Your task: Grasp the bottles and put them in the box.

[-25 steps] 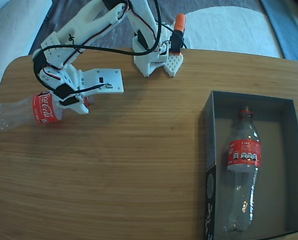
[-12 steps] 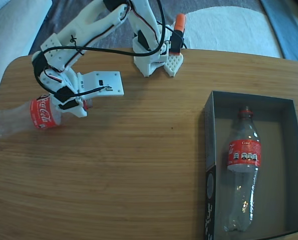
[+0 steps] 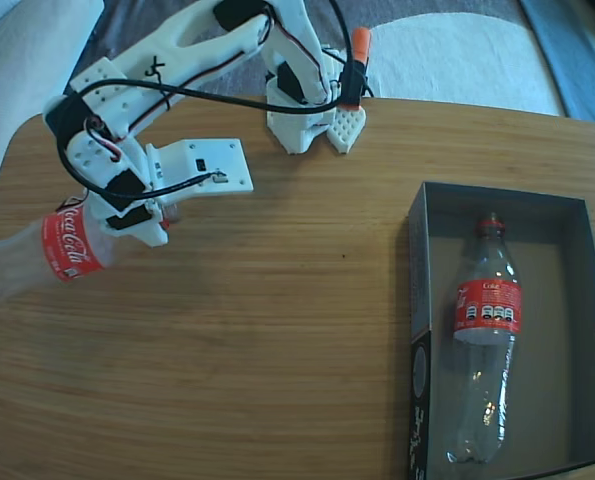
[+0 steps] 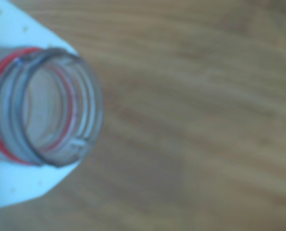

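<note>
A clear Coca-Cola bottle (image 3: 52, 248) with a red label hangs over the table's left end in the fixed view, lifted and tilted, its base pointing lower left. My white gripper (image 3: 142, 215) is shut on its neck end. The wrist view looks straight at the bottle's open mouth (image 4: 49, 106) with its red neck ring, held between white fingers (image 4: 18, 29). A second, larger bottle (image 3: 485, 330) lies lengthwise inside the dark grey box (image 3: 419, 300) at the right, neck toward the far side.
The arm's white base (image 3: 302, 115) with an orange part stands at the table's far edge. The wooden table (image 3: 277, 330) lies bare between arm and box. The table's left rounded edge is close to the held bottle.
The gripper has lifted the bottle off the table and swung it toward the lower left; its base now reaches past the table's left edge. The boxed bottle has not moved.
</note>
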Controlling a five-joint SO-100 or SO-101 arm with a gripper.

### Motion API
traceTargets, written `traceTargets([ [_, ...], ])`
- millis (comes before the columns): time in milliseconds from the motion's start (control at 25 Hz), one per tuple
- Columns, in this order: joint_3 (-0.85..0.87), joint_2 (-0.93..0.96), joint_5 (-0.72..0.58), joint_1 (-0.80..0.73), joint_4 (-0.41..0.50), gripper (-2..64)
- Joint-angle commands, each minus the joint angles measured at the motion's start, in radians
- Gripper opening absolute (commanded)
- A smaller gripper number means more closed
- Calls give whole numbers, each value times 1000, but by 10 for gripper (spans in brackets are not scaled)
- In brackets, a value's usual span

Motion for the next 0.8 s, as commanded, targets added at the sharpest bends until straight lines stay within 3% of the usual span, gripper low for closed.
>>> traceTargets([
  [0,-140,20,37,-54,66,8],
  [80,-196,20,48,-98,109,8],
  [320,-324,21,129,-256,115,8],
  [760,-405,21,270,-710,115,8],
])
